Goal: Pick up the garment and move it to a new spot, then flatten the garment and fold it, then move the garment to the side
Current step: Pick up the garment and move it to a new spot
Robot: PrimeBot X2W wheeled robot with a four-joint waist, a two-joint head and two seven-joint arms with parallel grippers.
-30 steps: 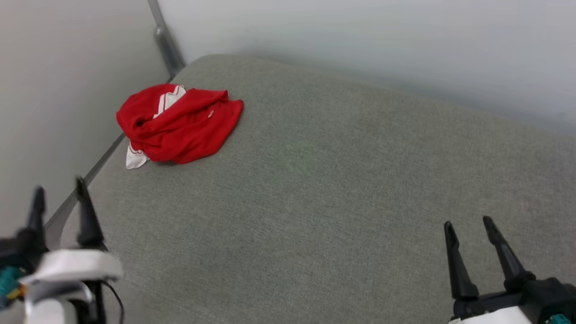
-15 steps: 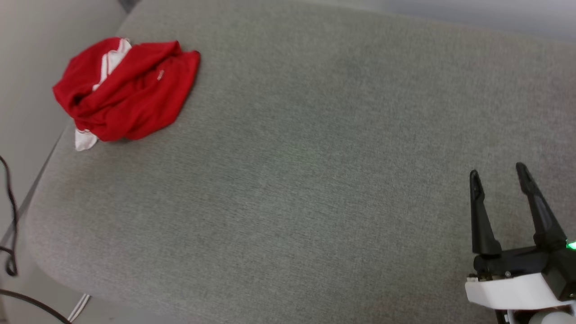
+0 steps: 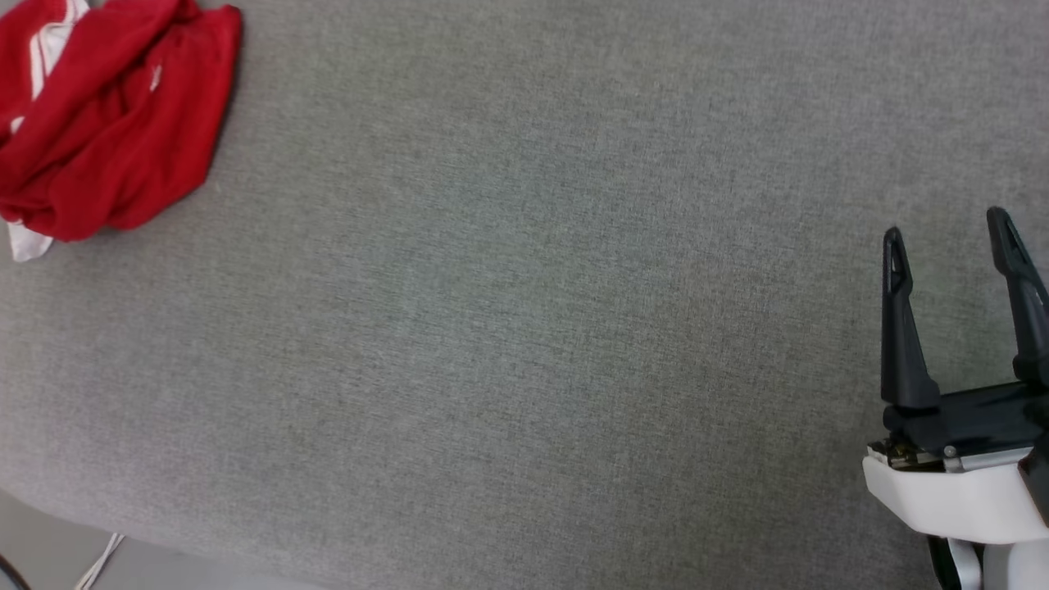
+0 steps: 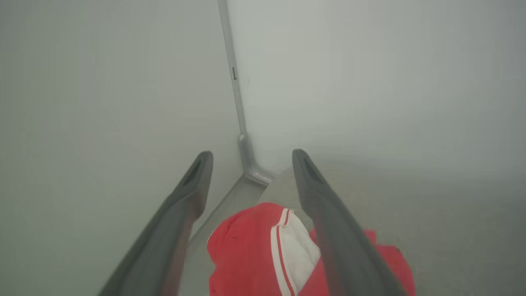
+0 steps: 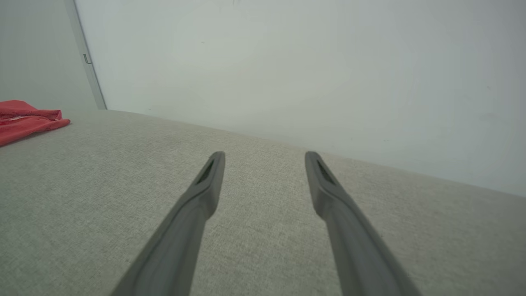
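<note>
— Head view: what's the surface?
— Grey woven upholstery cushion (image 3: 524, 344), fine flat weave, broad, rounded front edge. Pale floor (image 3: 41, 565) at lower left w/ a thin white cord (image 3: 98, 562) on it.
— Where's the garment?
— Crumpled red jersey shirt (image 3: 115, 123), upper-left corner of the cushion, partly cut by the frame edge. Soft folds, white striped trim, white sleeve bit poking out at the bottom. Small white mark (image 3: 156, 78) on the red, too small to read.
— And the right gripper (image 3: 946, 229)?
— Lower right. Two long black tapered fingers on a white plastic wrist, spread wide, nothing btwn them, well apart from the shirt.
— Left wrist view?
— The left gripper (image 4: 251, 155) has its fingers spread wide, empty. The shirt (image 4: 242, 255) shows btwn and under them; can't tell if they touch. It sits by the room corner: plain pale matte walls (image 4: 102, 82), grey metal strip (image 4: 235, 82) up the join. White sleeve panel w/ red stripes shows.
— Right wrist view?
— Right gripper (image 5: 265, 156) wide apart, holding nothing, low over bare cushion (image 5: 82, 185). Shirt (image 5: 24, 119) at far left, a low red heap near the wall (image 5: 287, 61) & strip (image 5: 88, 61).
</note>
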